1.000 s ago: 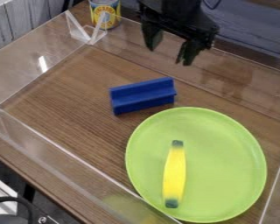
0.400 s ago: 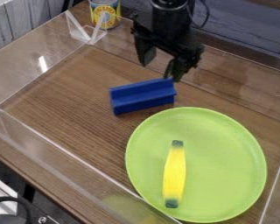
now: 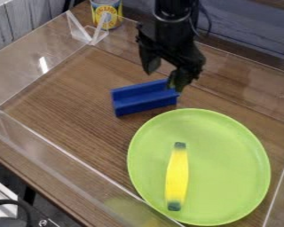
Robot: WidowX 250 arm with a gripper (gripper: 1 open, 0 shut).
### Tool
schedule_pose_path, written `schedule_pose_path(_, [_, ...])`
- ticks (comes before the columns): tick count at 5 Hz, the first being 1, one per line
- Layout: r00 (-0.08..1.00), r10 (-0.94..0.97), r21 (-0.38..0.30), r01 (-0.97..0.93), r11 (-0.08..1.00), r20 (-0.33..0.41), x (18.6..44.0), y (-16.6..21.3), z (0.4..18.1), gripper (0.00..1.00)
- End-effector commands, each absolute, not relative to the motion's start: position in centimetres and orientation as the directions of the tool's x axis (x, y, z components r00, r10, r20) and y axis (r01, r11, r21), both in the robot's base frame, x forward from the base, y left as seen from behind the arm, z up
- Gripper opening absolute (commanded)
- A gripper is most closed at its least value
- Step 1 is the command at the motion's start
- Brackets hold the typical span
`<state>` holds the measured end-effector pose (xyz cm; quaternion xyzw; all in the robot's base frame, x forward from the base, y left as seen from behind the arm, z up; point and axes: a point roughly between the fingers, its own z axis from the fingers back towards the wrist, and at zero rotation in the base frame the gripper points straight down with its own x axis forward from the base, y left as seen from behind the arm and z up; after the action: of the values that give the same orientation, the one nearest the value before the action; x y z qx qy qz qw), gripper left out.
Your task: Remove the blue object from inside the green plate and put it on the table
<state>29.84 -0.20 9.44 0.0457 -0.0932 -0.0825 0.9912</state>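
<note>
While my black two-fingered gripper (image 3: 163, 78) hung over the wood, its fingers stood well apart, with nothing clamped between them. One fingertip came down by the right end of the royal-blue rectangular block with a groove along its length (image 3: 142, 100), and the other hung just beyond the block's far edge, as the camera saw it. Whether the nearer fingertip touched the block, I could not tell from that view.

The block lay on the brown wood-grain tabletop (image 3: 61, 96), outside the large round lime-green plate with a shallow rim (image 3: 222, 164). It sat beyond the plate and to its left in the view, slightly slanted, its right end raised toward the upper part of the picture and close to the rim, though apart from it.

On the plate lay a slim yellow banana-shaped piece with dark green ends (image 3: 177, 176) (the only thing I could see resting there). It stretched almost straight from the far part of the plate toward the near rim, left of the middle in the view.

Clear acrylic walls (image 3: 79, 173) edged the tabletop. Up at the far left corner stood a can with a yellow and green label (image 3: 106, 13), near a strip of clear plastic (image 3: 79, 31). A black cable (image 3: 14, 204) curved at the lower left, past the wall.
</note>
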Motion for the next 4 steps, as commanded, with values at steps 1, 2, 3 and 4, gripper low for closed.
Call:
schedule_pose_path(1, [0.945,-0.262,0.107,0.245,0.964,0.198,30.3,0.1,10.1,1.00])
schedule_pose_path(2, [0.933,-0.311,0.100,0.298,0.949,0.182,30.5,0.2,9.9,1.00])
schedule_pose_path(3, [0.927,-0.336,0.091,0.324,0.942,0.168,30.3,0.3,10.6,1.00])
schedule_pose_path(4, [0.920,-0.359,0.083,0.350,0.933,0.155,30.2,0.5,11.4,1.00])
